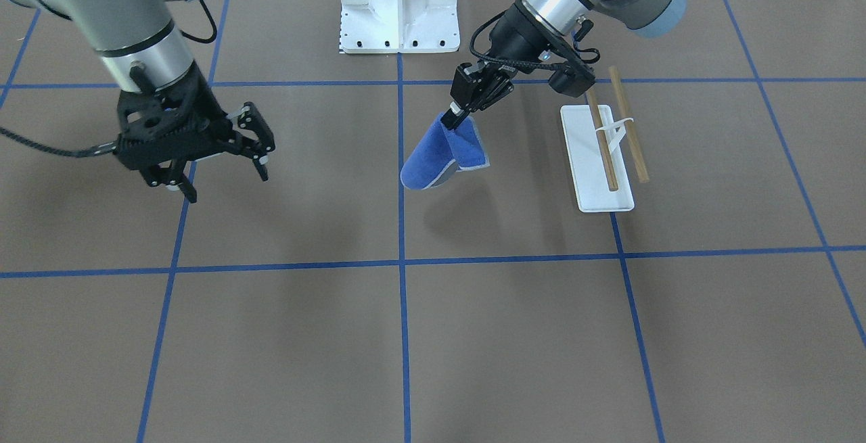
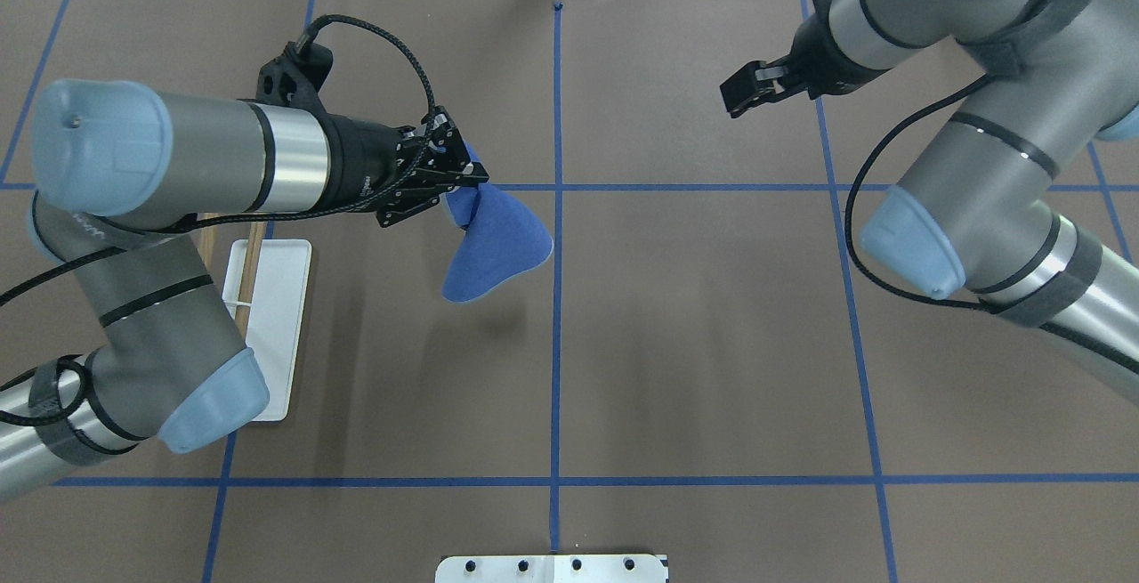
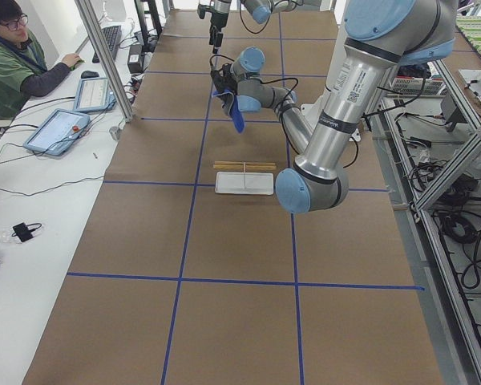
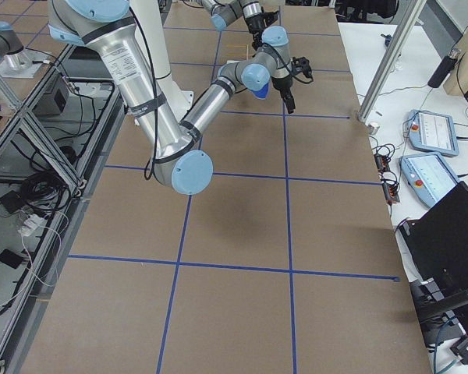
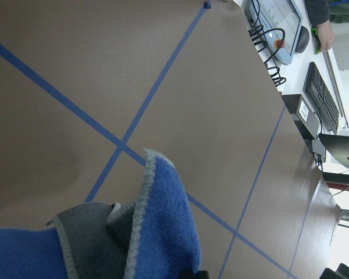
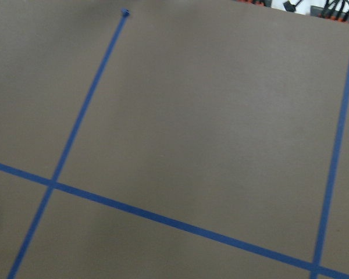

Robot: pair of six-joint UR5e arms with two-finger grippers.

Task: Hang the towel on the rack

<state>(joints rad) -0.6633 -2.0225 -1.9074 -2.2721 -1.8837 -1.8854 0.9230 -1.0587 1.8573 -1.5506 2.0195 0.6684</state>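
Observation:
The royal-blue towel hangs folded in the air from my left gripper, which is shut on its top edge. It also shows in the overhead view and the left wrist view, with grey edging and greyish underside. The rack, a white base with two brown dowels, stands on the table beside the towel; in the overhead view my left arm partly covers it. My right gripper is open and empty, held above the table far from both; it also shows in the overhead view.
The white bolted robot pedestal stands at the robot's edge of the brown table marked with blue tape lines. An operator sits at a side desk with tablets.

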